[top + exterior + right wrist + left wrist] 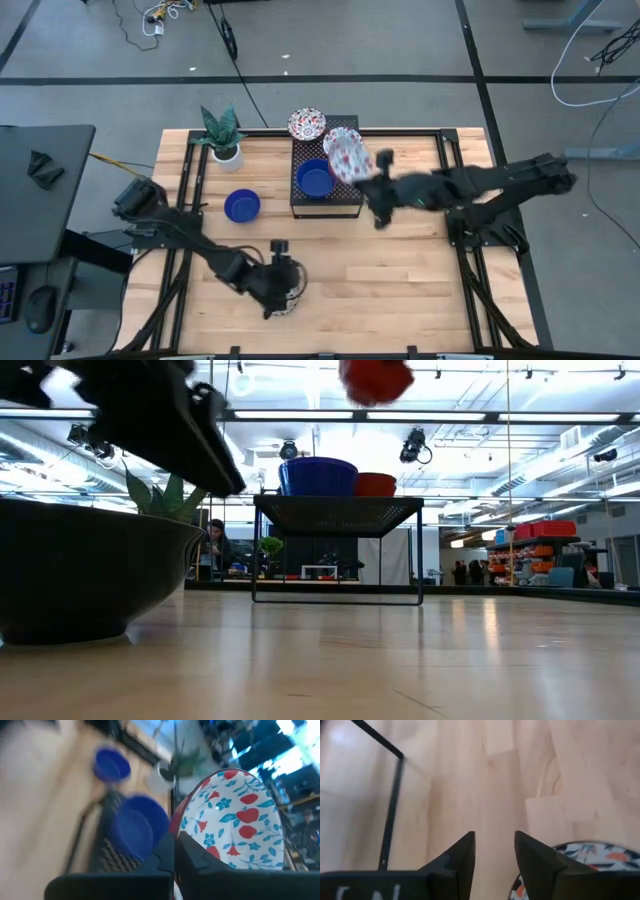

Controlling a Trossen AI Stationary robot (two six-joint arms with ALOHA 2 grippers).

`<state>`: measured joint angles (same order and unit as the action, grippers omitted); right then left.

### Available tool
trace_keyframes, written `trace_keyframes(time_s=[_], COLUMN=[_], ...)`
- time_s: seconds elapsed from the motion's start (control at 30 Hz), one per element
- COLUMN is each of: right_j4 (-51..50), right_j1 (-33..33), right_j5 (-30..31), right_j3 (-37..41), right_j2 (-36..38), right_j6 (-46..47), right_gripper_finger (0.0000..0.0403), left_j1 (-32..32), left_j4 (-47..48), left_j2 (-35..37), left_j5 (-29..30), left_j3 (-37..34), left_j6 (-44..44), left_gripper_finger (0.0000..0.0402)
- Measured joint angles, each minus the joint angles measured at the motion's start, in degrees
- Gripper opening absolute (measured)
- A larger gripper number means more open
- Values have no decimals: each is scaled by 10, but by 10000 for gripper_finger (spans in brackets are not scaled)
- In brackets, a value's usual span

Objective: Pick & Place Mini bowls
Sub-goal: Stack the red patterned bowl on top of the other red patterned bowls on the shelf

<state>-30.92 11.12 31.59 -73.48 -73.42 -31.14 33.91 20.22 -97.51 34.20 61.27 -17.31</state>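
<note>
A floral mini bowl (235,815) is seen pinched by its rim, tilted on edge, in the closed right claw (174,851) above the black perforated box (326,192); the high and right wrist views show its patterned inside. From above, 1 blue bowl (315,178) is seen on the box, another blue bowl (242,205) on the worktop (400,270) beside it, and a floral bowl (306,124) at the box's far edge near the plant pot (227,152). The left claw (494,851) is held parted over the near worktop, nothing between its fingers, a floral bowl (590,855) just beside it. Bare wood is left across the near right side.
</note>
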Motion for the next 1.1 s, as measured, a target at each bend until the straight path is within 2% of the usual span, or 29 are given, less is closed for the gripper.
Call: trace_keyframes(time_s=[0.13,0.3,0.37,0.67,1.1], right_j4=[-17,-34,-37,-65,-59], right_j1=[-92,-174,-193,-224,-247], right_j5=[-65,-97,-112,-170,-177], right_j3=[-18,-19,-19,-20,-20], right_j2=[-41,-86,-97,-111,-118], right_j6=[-53,-73,-73,-46,-16], right_gripper_finger=[2,2,2,4,9], left_j1=[25,36,35,29,28], left_j4=[-67,-172,-187,-229,-232], left_j2=[59,138,161,165,165], left_j5=[52,91,105,104,99], left_j3=[-72,-156,-181,-208,-208], left_j6=[-16,-16,-16,-16,-16], left_gripper_finger=[133,126,126,126,126])
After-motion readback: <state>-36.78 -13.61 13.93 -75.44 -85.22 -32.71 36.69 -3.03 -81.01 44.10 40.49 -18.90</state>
